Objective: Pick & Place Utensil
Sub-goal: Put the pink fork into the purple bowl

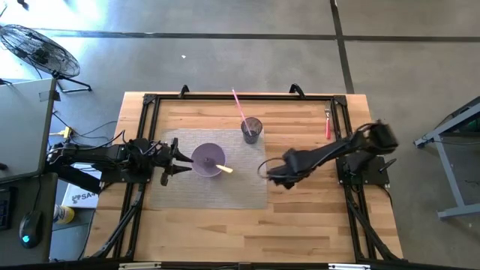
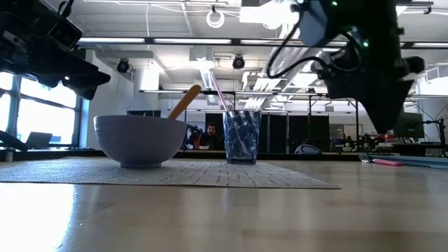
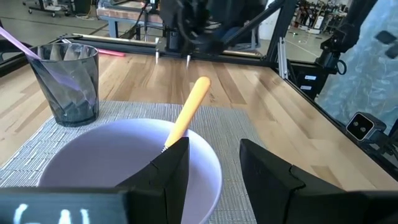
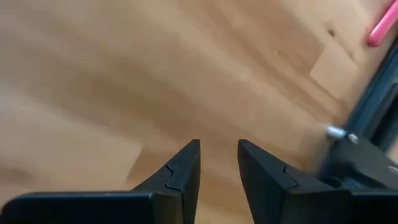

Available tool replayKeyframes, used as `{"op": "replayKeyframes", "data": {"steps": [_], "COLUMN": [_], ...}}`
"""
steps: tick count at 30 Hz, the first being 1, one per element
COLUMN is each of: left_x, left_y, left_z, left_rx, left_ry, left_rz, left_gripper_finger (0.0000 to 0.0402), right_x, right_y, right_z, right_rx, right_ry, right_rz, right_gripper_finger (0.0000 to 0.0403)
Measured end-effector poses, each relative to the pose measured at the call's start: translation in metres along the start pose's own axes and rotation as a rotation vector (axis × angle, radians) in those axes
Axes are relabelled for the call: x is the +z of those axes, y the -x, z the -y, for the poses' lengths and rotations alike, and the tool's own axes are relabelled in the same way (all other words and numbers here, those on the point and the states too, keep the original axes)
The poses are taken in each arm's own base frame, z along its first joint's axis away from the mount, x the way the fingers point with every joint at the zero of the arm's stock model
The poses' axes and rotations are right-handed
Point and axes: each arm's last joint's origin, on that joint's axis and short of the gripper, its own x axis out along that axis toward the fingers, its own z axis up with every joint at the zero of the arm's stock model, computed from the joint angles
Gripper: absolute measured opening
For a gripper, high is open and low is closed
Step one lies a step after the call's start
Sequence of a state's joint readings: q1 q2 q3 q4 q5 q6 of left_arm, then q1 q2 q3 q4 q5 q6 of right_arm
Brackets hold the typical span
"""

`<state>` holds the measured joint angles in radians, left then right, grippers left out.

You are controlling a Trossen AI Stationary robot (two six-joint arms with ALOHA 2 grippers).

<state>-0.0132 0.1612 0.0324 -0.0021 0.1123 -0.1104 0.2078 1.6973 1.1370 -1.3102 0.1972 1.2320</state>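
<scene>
My right gripper (image 4: 219, 163) hangs open and empty over bare wood. The pink utensil (image 1: 328, 125) lies at the table's far right; I should approach along its length, low. My left gripper (image 3: 214, 163), open, waits at the bowl (image 1: 208, 160). The high view shows both.

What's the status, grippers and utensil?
Left gripper open beside the purple bowl. Right gripper open, empty, over bare wood. Orange-handled utensil rests in the bowl. Nothing blocking.
</scene>
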Motion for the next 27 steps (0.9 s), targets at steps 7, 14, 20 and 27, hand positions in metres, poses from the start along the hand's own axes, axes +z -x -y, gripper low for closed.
{"op": "replayKeyframes", "data": {"steps": [7,14,20,27], "left_x": [0.000,0.000,0.000,0.000], "left_y": [0.000,0.000,0.000,0.000], "left_z": [0.000,0.000,0.000,0.000], "left_rx": [0.000,0.000,0.000,0.000], "left_ry": [0.000,0.000,0.000,0.000], "left_rz": [-0.001,-0.001,-0.001,0.000], "left_gripper_finger": [0.0140,0.0140,0.0140,0.0140], "right_x": [-0.001,0.008,0.019,0.022], "right_y": [-0.024,-0.064,-0.103,-0.125], "right_z": [0.068,0.108,0.126,0.139], "right_rx": [0.024,0.022,-0.056,-0.104], "right_ry": [-0.388,-0.663,-0.755,-0.836], "right_rz": [0.250,0.335,0.360,0.375], "right_gripper_finger": [0.0100,0.0101,0.0116,0.0156]}}
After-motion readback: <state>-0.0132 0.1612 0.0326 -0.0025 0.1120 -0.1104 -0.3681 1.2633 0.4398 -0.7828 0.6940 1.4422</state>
